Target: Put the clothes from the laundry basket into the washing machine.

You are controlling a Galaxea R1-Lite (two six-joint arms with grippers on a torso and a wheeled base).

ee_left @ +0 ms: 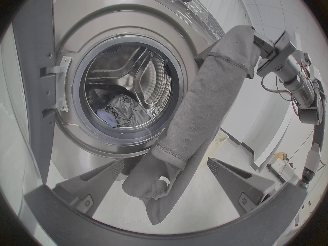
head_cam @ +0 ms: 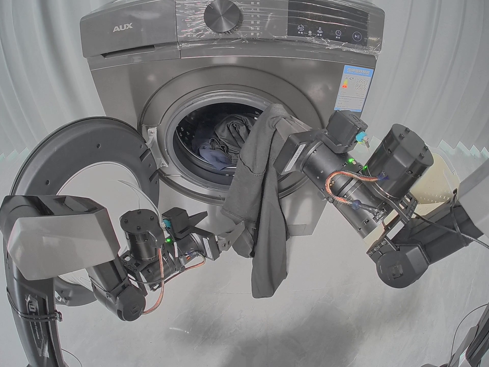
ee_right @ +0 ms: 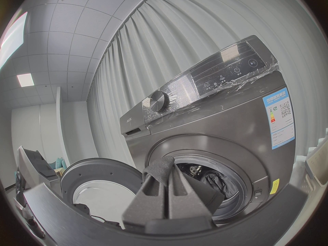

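A dark grey garment (head_cam: 260, 200) hangs from my right gripper (head_cam: 279, 123), which is shut on its top edge at the right rim of the washing machine's (head_cam: 127, 82) round opening. In the right wrist view the shut fingers (ee_right: 150, 199) pinch the cloth (ee_right: 159, 168) before the drum. The garment's bunched lower part (ee_left: 153, 181) hangs between the spread fingers of my open left gripper (ee_left: 164, 175), low in front of the machine (head_cam: 238, 238). More grey and blue clothes (head_cam: 226, 138) lie inside the drum (ee_left: 123, 111). The cream laundry basket (head_cam: 443, 179) stands behind my right arm.
The machine's round door (head_cam: 76, 149) is swung wide open to the left, just above my left arm. The pale floor (head_cam: 305, 322) in front of the machine is bare. Grey curtains (ee_right: 191, 35) hang behind the machine.
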